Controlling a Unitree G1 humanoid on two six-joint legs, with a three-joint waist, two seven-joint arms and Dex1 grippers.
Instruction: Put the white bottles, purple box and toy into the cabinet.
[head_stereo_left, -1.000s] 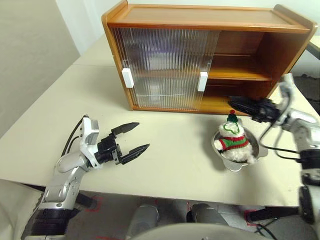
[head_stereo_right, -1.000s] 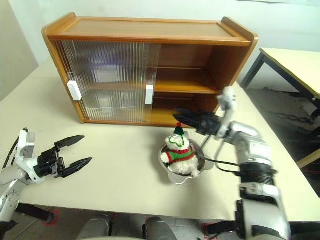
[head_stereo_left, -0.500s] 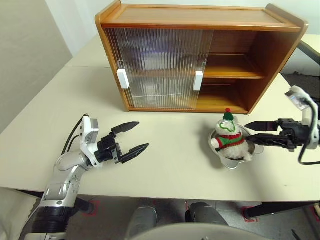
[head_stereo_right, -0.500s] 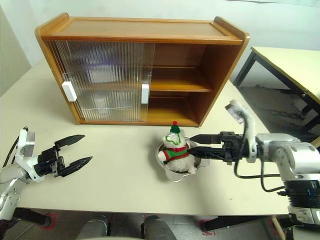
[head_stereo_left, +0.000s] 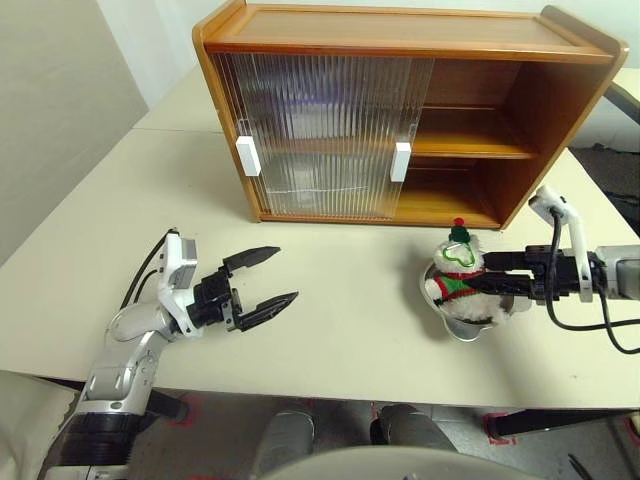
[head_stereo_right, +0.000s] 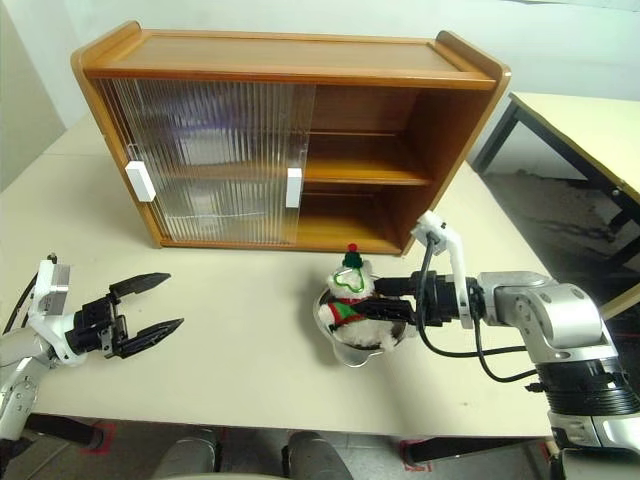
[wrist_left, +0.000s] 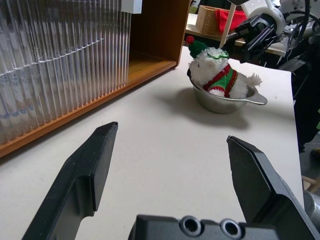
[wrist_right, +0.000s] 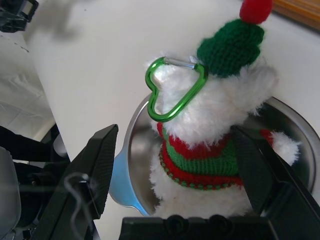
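Upright, the toy (head_stereo_left: 462, 276) is sitting in a metal bowl (head_stereo_right: 352, 345) on the counter (head_stereo_left: 350, 320), hat up, just before the cabinet's (head_stereo_left: 420, 110) open right half. Right tool (wrist_right: 175, 165) is straddling the toy, fingers apart, not clamping. Left tool (head_stereo_left: 262, 285) is hovering agape over bare counter, well apart.

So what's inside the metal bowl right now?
The toy sits in the metal bowl, its green hat poking above the rim. The right gripper reaches it with jaws open either side. The bowl's bottom under the toy is hidden.
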